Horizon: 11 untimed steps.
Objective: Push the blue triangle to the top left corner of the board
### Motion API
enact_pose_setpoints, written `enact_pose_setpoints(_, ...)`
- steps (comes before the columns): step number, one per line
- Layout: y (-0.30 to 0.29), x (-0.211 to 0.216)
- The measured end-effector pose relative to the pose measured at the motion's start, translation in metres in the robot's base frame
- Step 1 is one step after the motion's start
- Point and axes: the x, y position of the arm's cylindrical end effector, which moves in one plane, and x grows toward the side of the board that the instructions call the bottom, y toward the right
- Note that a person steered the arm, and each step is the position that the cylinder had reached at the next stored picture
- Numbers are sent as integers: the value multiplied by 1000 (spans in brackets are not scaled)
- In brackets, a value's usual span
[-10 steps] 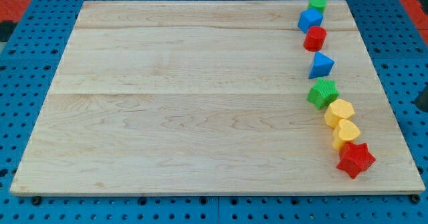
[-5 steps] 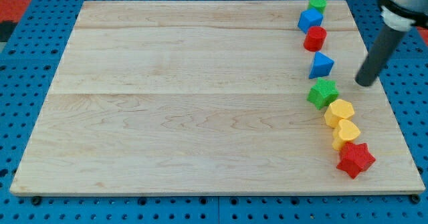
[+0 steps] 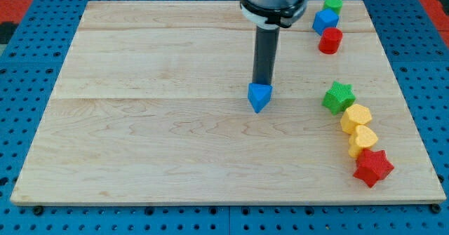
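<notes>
The blue triangle (image 3: pixel 259 97) lies near the middle of the wooden board (image 3: pixel 154 123), a little right of centre. My tip (image 3: pixel 262 83) stands just above the triangle's top edge, touching or almost touching it. The rod rises from there toward the view's top. The board's top left corner (image 3: pixel 91 7) is far to the left and above the triangle.
Along the board's right side stand a green block (image 3: pixel 333 3), a blue cube (image 3: pixel 325 19), a red cylinder (image 3: pixel 330 41), a green star (image 3: pixel 339 97), two yellow blocks (image 3: pixel 356 118) (image 3: pixel 363 139) and a red star (image 3: pixel 372 168).
The rod came in from the view's right, and the blue triangle has slid left and slightly down, out of the column of blocks to the board's middle. The other blocks have not moved.
</notes>
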Motion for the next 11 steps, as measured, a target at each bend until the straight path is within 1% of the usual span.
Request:
enact_pose_setpoints(1,12,20)
enact_pose_setpoints(3,-56,49)
enact_pose_setpoints(5,-22,92)
enact_pose_setpoints(6,-55,115)
enact_pose_setpoints(7,-100,91)
enact_pose_setpoints(8,-109,55)
enact_pose_setpoints(10,-103,-15)
enact_pose_setpoints(11,-98,-57)
